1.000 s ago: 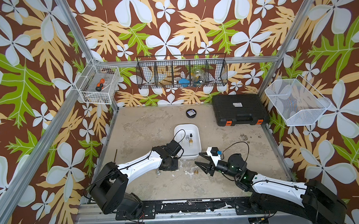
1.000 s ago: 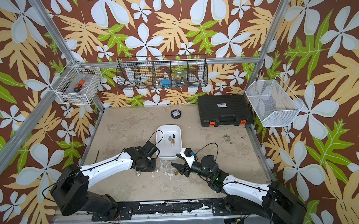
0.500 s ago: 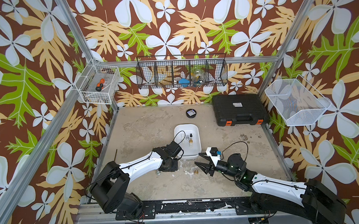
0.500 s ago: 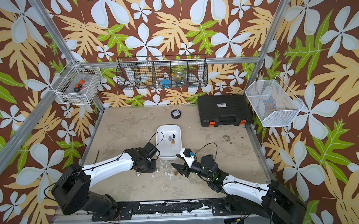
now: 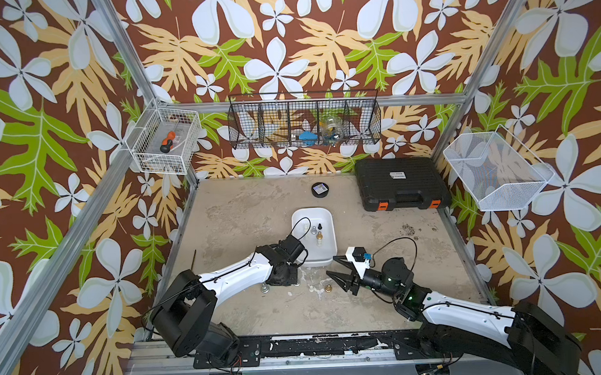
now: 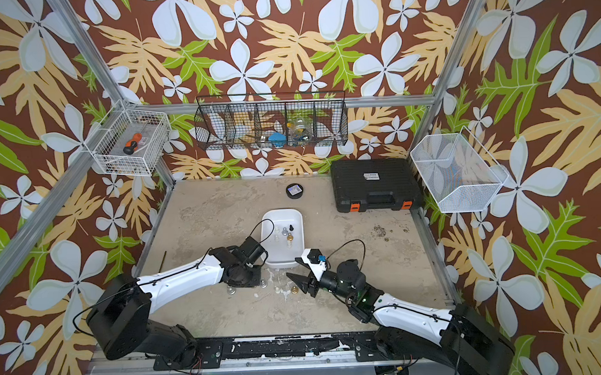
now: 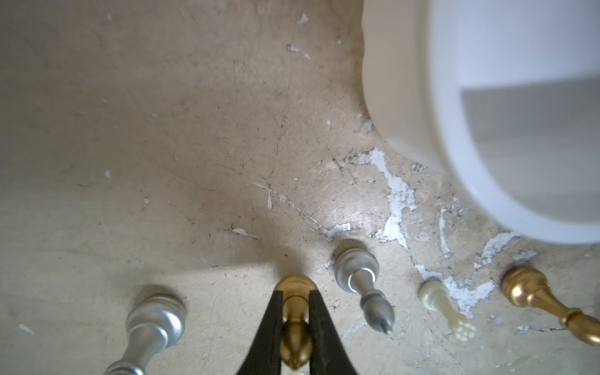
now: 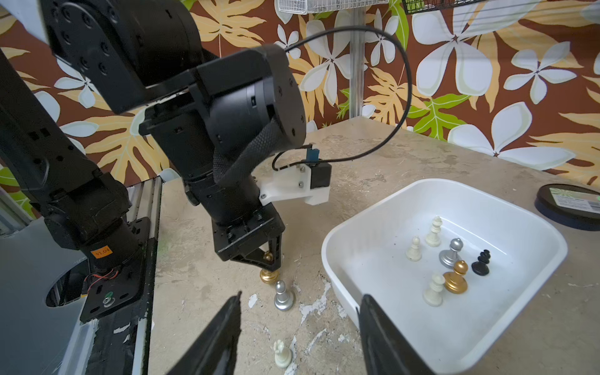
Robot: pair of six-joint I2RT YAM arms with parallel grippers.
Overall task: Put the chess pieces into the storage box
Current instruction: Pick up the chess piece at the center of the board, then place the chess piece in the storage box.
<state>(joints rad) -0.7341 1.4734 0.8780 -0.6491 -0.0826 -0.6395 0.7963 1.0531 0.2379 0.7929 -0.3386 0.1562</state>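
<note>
The left fingers (image 7: 272, 324) are clamped on the stem of a gold chess piece (image 7: 294, 283) standing on the tabletop (image 7: 162, 130) just beside the storage box (image 8: 373, 227); the right fingers (image 8: 220, 337) stand open and empty. Lift vertically until the base clears the neighbouring silver pieces (image 7: 355, 266), then carry it over the box rim before releasing.

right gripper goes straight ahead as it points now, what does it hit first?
Likely the left arm's wrist or gripper just ahead of the open right gripper; it would pass above the small chess pieces.
</note>
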